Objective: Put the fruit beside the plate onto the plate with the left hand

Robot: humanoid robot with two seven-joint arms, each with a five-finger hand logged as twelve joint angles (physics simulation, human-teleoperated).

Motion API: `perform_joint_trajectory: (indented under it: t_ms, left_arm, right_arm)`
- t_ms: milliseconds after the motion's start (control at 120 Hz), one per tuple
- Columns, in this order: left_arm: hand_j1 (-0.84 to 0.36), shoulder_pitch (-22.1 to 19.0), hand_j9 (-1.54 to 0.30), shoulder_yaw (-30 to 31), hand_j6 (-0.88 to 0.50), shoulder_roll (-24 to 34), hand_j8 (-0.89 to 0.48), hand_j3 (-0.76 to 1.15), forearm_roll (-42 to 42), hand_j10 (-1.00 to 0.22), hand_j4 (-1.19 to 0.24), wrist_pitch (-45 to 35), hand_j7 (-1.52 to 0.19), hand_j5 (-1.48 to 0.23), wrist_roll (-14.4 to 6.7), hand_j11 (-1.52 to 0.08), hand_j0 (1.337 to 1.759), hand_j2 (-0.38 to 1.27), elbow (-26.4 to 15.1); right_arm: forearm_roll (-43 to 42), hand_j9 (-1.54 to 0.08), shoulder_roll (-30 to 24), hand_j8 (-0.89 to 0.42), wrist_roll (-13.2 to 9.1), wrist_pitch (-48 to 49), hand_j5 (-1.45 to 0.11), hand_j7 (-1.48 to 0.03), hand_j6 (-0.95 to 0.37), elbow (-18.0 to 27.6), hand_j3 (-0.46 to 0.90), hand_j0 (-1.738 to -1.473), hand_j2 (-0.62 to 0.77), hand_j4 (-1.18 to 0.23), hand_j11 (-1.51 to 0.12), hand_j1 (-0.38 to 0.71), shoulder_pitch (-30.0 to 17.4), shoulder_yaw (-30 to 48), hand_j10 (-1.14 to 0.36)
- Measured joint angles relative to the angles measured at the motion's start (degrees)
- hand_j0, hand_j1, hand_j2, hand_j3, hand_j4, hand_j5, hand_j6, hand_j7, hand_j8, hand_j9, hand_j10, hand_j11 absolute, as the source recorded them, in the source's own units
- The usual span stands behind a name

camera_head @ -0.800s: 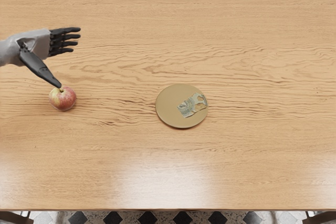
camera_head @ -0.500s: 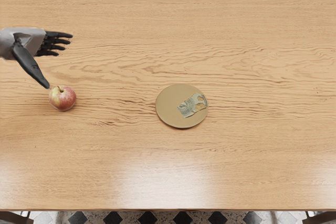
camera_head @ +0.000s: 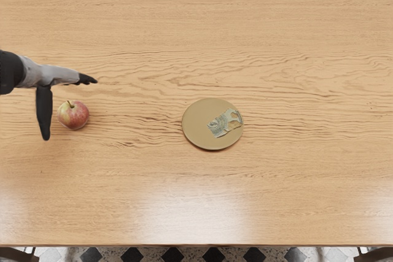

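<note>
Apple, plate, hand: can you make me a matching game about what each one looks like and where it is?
1. apple
2. plate
3. left hand

A. round and tan, near the middle
B. open, holding nothing, reaching in from the left edge
C. red, lying apart from the plate, to its left

Pairs: 1-C, 2-A, 3-B

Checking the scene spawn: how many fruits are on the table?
1. An apple sits on the table, well left of the plate, just beside the left hand. Nothing seems hidden.
</note>
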State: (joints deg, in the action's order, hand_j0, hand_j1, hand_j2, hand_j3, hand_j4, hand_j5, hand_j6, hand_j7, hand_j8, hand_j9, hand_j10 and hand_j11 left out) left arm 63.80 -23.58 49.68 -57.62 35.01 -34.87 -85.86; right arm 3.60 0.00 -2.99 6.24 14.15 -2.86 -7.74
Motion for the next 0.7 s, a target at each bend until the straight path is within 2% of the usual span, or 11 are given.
perform_joint_trajectory:
  t_ms: [467, 700]
  left_arm:
    - [0.35, -0.01, 0.00, 0.45, -0.01, -2.74, -0.01, 0.00, -1.98, 0.00, 0.00, -0.43, 0.00, 0.00, -0.13, 0.00, 1.658, 0.00, -0.88]
    - [0.35, -1.29, 0.00, 2.72, -0.01, -6.40, -0.01, 0.00, -9.62, 0.00, 0.00, -8.10, 0.00, 0.00, -0.13, 0.00, 1.658, 0.00, 2.83]
  right_arm:
    - [0.00, -0.02, 0.00, -0.01, 0.00, 0.00, -0.02, -0.02, -0.01, -0.04, 0.00, -1.658, 0.00, -0.01, -0.02, -0.33, 0.02, -0.06, -0.01]
    - [0.00, -0.02, 0.00, -0.01, 0.00, 0.00, -0.02, -0.02, -0.01, -0.06, 0.00, -1.658, 0.00, -0.01, -0.02, -0.33, 0.03, -0.08, -0.01]
